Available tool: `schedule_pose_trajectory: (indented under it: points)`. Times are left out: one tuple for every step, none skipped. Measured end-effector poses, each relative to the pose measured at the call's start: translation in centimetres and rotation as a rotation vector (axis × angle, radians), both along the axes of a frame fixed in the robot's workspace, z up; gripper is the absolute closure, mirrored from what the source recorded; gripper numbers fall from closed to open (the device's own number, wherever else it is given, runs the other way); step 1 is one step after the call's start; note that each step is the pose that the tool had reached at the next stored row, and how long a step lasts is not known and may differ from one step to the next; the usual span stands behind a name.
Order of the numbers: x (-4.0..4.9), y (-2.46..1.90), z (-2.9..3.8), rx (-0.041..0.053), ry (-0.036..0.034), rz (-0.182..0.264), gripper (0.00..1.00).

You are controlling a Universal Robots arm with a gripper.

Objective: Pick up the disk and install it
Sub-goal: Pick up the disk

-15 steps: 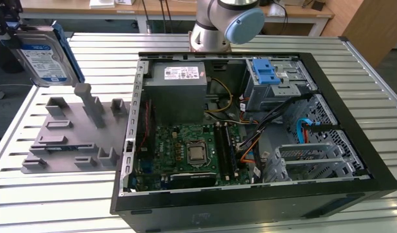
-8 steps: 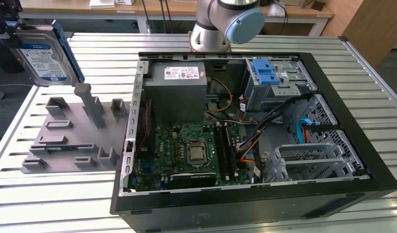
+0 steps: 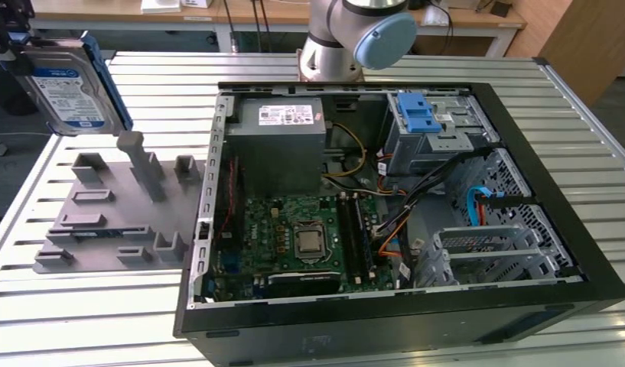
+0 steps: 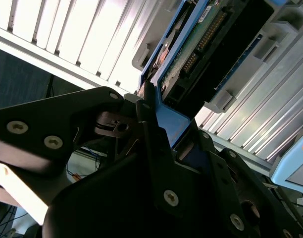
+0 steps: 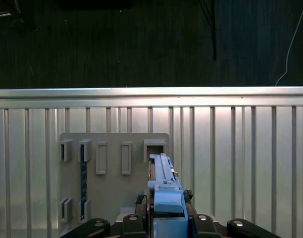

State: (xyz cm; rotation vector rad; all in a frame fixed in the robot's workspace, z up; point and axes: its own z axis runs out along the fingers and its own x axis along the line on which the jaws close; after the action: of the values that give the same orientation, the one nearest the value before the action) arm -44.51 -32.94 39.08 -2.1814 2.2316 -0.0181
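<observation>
The robot's gripper (image 4: 156, 106) was clamped on the disk (image 4: 211, 44), its dark fingers (image 4: 147, 124) pressed against the blue carrier frame at one end of the drive, as seen in the second wrist view. In the exterior view the disk (image 3: 73, 84) hung upright in the air at the exterior view's far left, label side facing the camera, clear of the slatted metal table (image 3: 88, 321) and above the back edge of a grey holder plate (image 3: 118, 206) studded with upright posts and slots. The first wrist view looked down the drive's (image 5: 164, 188) blue-framed edge toward the same grey plate (image 5: 112, 188) and the table's ribs (image 5: 240, 163). To the exterior view's right of the plate, and well apart from the disk, lay an open black computer case (image 3: 557, 229), exposing a grey power-supply box (image 3: 281, 145), a green motherboard (image 3: 291, 237) and a metal drive cage (image 3: 440, 134) topped with a blue latch (image 3: 418, 115). The arm's base (image 3: 353, 38) stood behind the case.
</observation>
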Motion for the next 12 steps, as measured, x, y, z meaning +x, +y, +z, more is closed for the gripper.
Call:
schedule_pose_trajectory:
  points:
    - [0.0,0.0,0.0,0.0,0.0,0.0,0.64]
    - [0.0,0.0,0.0,0.0,0.0,0.0,0.64]
    - [0.0,0.0,0.01,0.0,0.0,0.0,0.64]
    - [0.0,0.0,0.03,0.0,0.0001,0.0,0.64]
    - [0.0,0.0,0.07,-0.0001,0.0003,0.0,0.64]
    - [0.0,0.0,0.12,-0.0001,0.0003,0.0,0.64]
    - [0.0,0.0,0.18,-0.0001,0.0002,0.0,0.64]
    - [0.0,0.0,0.25,-0.0001,0.0002,0.0,0.64]
    - [0.0,0.0,0.34,-0.0001,0.0001,0.0,0.64]
    - [0.0,0.0,0.45,-0.0001,0.0001,0.0,0.64]
    - [0.0,0.0,0.56,-0.0001,0.0001,0.0,0.64]
    - [0.0,0.0,0.67,0.0,0.0001,0.0,0.64]
